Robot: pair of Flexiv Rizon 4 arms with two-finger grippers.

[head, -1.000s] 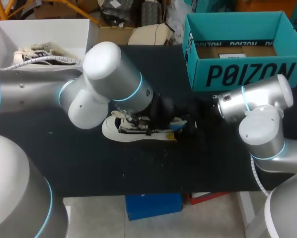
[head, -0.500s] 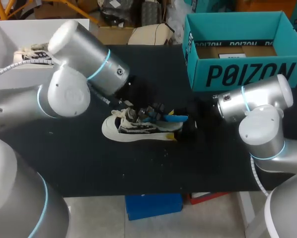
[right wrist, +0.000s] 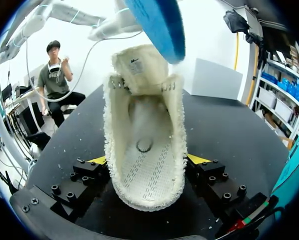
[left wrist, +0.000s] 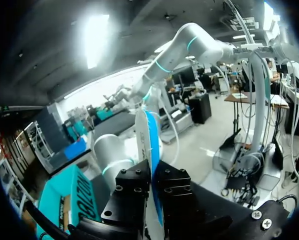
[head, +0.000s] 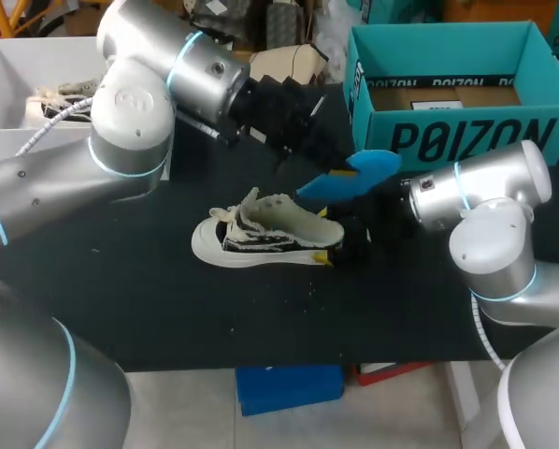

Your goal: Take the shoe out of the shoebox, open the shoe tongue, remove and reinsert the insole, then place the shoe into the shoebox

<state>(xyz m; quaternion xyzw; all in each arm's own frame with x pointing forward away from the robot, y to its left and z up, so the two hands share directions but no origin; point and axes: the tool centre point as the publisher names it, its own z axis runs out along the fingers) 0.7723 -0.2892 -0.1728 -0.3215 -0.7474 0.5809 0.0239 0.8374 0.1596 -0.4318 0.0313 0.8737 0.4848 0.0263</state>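
the table (head: 167,309) around the shoe (head: 265,234) is lit evenly from above in the head view, and only a faint, soft shadow is cast beside the shoe's sole. bright highlights are thrown off the glossy left arm (head: 135,103) behind the shoe. in the right wrist view the background beyond the shoe is a clearly visible white wall. in the left wrist view glare is spread by a ceiling light, and the insole (left wrist: 152,150) is caught brightly along its blue edge.
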